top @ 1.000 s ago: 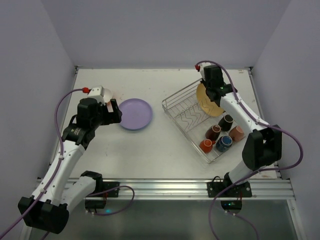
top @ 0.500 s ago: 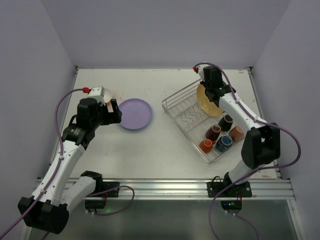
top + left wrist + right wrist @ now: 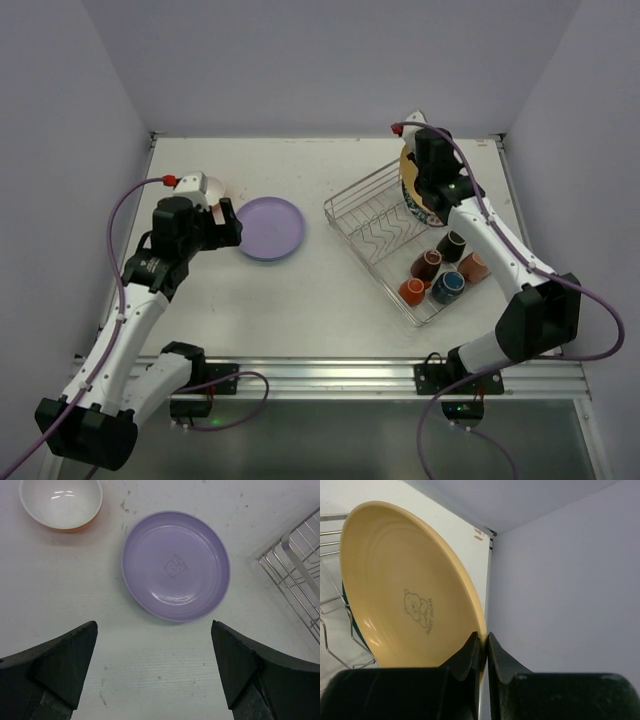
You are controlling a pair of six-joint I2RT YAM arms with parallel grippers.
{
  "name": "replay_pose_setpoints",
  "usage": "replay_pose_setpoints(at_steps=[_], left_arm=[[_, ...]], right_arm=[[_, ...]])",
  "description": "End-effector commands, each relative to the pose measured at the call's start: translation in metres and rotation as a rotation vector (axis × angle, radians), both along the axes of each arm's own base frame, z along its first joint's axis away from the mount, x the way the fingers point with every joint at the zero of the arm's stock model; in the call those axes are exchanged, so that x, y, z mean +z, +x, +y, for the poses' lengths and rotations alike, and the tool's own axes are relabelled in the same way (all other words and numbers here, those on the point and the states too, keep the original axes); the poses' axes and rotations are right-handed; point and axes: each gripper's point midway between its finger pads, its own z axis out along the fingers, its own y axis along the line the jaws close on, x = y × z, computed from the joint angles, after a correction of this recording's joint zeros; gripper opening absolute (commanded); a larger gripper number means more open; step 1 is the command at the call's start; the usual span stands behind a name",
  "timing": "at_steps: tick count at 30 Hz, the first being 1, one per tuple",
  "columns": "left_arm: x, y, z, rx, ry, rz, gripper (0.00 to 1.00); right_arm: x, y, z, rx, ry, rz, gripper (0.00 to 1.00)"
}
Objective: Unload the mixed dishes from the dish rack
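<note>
Right wrist view: right gripper (image 3: 483, 642) body hid the tan plate (image 3: 410, 595) lower rim. Top view: same arm covered most of that plate near the far right corner. The dark plate (image 3: 410, 200) behind showed only an edge, pattern unreadable. Left wrist view: orange bowl (image 3: 61, 502) was cut by the top edge, dish rack (image 3: 300, 570) by the right.
</note>
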Motion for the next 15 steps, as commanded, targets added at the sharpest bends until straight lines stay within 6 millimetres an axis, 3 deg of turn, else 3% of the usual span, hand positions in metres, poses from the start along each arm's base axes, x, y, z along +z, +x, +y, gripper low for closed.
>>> replay_pose_setpoints(at_steps=[1,3,4,6,7,9,12,14,15], left_arm=[[0.012,0.004,0.002,0.013,-0.003,-0.054,1.0],[0.014,0.004,0.001,0.007,-0.008,-0.063,1.0],[0.018,0.005,0.0,0.002,-0.011,-0.073,1.0],[0.024,0.005,-0.005,-0.021,-0.029,-0.089,1.0],[0.029,0.005,-0.007,-0.025,-0.045,-0.1,1.0],[0.049,0.002,-0.024,-0.088,-0.129,-0.138,1.0],[0.082,-0.001,-0.058,-0.209,-0.246,-0.211,1.0],[0.097,0.002,-0.076,-0.228,-0.296,-0.237,1.0],[0.108,-0.002,-0.095,-0.273,-0.314,-0.248,1.0]], right_arm=[[0.07,-0.011,0.004,-0.042,0.033,-0.188,0.0],[0.066,-0.022,0.01,-0.048,0.081,-0.148,0.0],[0.08,-0.026,0.017,-0.081,0.2,-0.194,0.0],[0.069,-0.041,0.019,-0.122,0.263,-0.113,0.0],[0.076,-0.045,0.032,-0.122,0.378,-0.134,0.0],[0.071,-0.06,0.044,-0.097,0.449,-0.106,0.0],[0.072,-0.079,0.087,0.02,0.656,-0.092,0.0],[0.06,-0.09,0.125,0.113,0.824,-0.027,0.0],[0.067,-0.098,0.135,0.16,0.895,-0.03,0.0]])
